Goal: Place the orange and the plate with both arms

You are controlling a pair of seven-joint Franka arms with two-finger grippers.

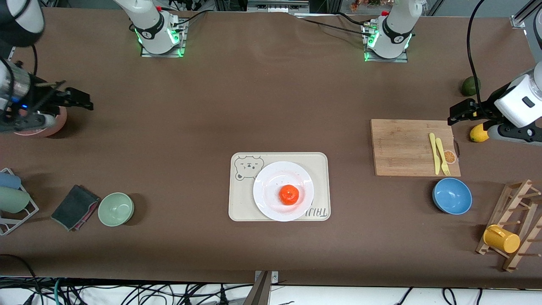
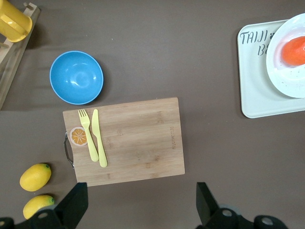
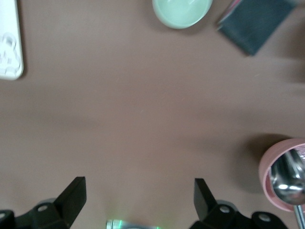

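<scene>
1. Front view: the small, round, bright red-orange orange is seen resting on the round white shallow plate, and the plate is set on the cream rectangular bear-print tray in the middle of the brown table. Both placements are judged done, with nothing left to carry. The left gripper hangs empty over the table by the bamboo cutting board. The right gripper hangs empty at the right arm's end, beside a pink bowl.

2. Left wrist view: the left gripper is shown with fingers spread wide, grasping nothing. Two yellow lemons are seen beside the board; only one is visible from the front. The yellow fork and knife lie on the board, with the blue bowl just beside it.

3. Right wrist view: the right gripper is likewise released and empty. A metal spoon is revealed inside the pink bowl, hidden from the front. The pale green bowl and dark folded cloth are seen, but neither orange nor plate.
</scene>
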